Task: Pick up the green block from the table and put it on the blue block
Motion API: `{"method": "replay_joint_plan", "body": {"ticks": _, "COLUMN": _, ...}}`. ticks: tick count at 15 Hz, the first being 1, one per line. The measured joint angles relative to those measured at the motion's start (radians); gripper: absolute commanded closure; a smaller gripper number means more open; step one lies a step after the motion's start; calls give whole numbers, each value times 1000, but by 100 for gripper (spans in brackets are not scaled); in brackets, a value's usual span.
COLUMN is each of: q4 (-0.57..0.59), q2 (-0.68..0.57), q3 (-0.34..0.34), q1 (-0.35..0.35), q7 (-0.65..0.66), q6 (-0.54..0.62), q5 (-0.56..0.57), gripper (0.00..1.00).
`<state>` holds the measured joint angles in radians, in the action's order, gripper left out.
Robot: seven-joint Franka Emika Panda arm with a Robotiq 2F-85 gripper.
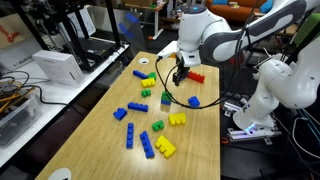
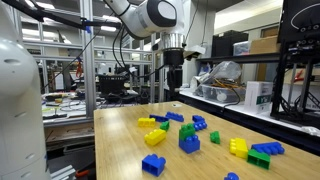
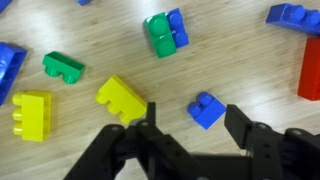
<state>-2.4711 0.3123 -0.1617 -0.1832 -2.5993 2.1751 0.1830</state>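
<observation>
End effector [image 3: 192,118] hangs wide open and empty, the green block [image 3: 63,67] lying well apart toward the wrist view's left.

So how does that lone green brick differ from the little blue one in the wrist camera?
Colour: the lone green brick is bright green, and the little blue brick is mid blue. Shape: the green one looks oblong, the blue one squarer. Both are studded plastic, lying unstacked on the wooden table.
</observation>
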Motion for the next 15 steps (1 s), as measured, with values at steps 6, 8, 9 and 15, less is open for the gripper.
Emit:
{"method": "replay_joint_plan", "body": {"ticks": 6, "q4": 7, "q2": 73, "q3": -261, "q1": -307, "q7": 2, "q6": -142, "q5": 97, "gripper": 0}}
{"method": "replay_joint_plan", "body": {"ticks": 8, "q4": 10, "q2": 100, "q3": -323, "q1": -360, "q7": 2, "q6": -176, "q5": 134, "gripper": 0}}
{"method": "replay_joint_plan", "body": {"ticks": 9, "q4": 13, "q2": 113, "q3": -350, "q1": -382, "q7": 2, "q6": -189, "q5": 150, "gripper": 0}}
{"method": "replay_joint_plan", "body": {"ticks": 15, "q4": 33, "q2": 156, "q3": -445, "q1": -448, "q7": 2, "q6": -237, "q5": 203, "gripper": 0}}
